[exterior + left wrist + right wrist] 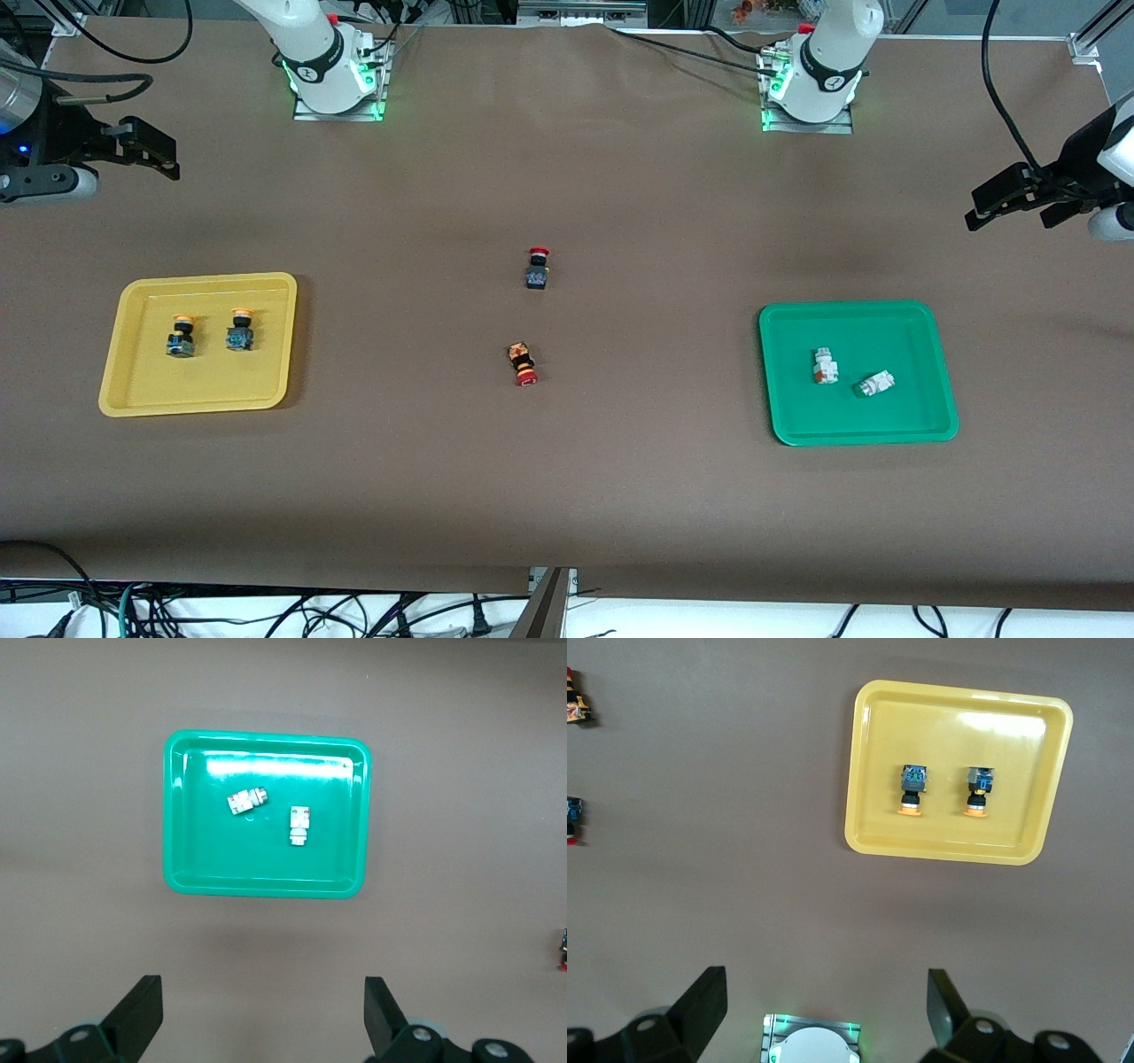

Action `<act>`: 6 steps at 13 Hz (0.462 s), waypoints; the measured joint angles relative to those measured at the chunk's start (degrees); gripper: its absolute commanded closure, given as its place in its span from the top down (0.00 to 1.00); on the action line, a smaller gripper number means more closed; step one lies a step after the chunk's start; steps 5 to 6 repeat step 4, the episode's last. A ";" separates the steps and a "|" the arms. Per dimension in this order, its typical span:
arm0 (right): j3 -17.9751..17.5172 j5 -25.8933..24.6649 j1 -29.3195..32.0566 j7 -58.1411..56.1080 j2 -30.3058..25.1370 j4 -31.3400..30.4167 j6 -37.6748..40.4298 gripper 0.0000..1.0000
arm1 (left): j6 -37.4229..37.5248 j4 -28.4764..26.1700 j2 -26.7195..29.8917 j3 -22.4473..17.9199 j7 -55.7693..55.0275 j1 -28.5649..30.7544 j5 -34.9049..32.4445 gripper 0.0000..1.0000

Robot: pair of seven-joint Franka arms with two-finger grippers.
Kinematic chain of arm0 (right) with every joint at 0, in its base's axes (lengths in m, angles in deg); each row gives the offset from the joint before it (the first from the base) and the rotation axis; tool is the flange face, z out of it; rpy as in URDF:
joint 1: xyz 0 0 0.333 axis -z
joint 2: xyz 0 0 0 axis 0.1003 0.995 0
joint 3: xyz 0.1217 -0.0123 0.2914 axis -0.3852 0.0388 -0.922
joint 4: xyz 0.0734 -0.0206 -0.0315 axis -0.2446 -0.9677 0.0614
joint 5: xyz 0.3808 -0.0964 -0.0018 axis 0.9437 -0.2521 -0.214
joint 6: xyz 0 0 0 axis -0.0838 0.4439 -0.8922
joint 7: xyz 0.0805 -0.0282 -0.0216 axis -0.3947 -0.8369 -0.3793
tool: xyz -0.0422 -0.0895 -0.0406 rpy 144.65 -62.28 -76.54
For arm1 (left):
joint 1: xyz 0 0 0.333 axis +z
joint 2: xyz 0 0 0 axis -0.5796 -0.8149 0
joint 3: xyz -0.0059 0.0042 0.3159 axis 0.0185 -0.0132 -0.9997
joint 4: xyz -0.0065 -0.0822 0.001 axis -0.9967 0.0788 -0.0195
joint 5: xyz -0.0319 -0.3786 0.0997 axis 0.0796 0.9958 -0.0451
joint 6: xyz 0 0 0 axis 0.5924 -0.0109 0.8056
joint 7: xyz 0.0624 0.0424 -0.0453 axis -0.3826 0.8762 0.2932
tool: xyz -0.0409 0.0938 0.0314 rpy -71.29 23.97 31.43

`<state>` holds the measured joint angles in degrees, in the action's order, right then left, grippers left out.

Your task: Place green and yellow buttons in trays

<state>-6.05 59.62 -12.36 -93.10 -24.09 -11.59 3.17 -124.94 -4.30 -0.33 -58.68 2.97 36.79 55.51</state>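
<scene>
Two yellow-capped buttons lie side by side in the yellow tray toward the right arm's end of the table. They also show in the right wrist view in that tray. Two whitish green-tinged buttons lie in the green tray toward the left arm's end, and show in the left wrist view in that tray. My right gripper and left gripper are open, empty and raised high at the table's ends.
Two red-capped buttons lie on the brown table between the trays, one nearer the arm bases, one nearer the front camera. Both show at the edge of the right wrist view. The right arm's base shows under its gripper.
</scene>
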 measured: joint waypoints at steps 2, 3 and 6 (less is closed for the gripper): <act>0.00 0.00 0.00 0.00 0.33 0.33 0.15 1.00 | 0.02 0.00 0.00 0.00 -0.01 0.00 0.00 1.00; 0.00 0.00 0.00 0.00 0.36 0.35 0.20 1.00 | 0.03 0.00 0.00 0.00 -0.02 0.00 0.00 1.00; -0.01 0.00 0.00 0.00 0.38 0.37 0.22 1.00 | 0.03 0.00 0.00 0.00 -0.03 0.00 0.00 1.00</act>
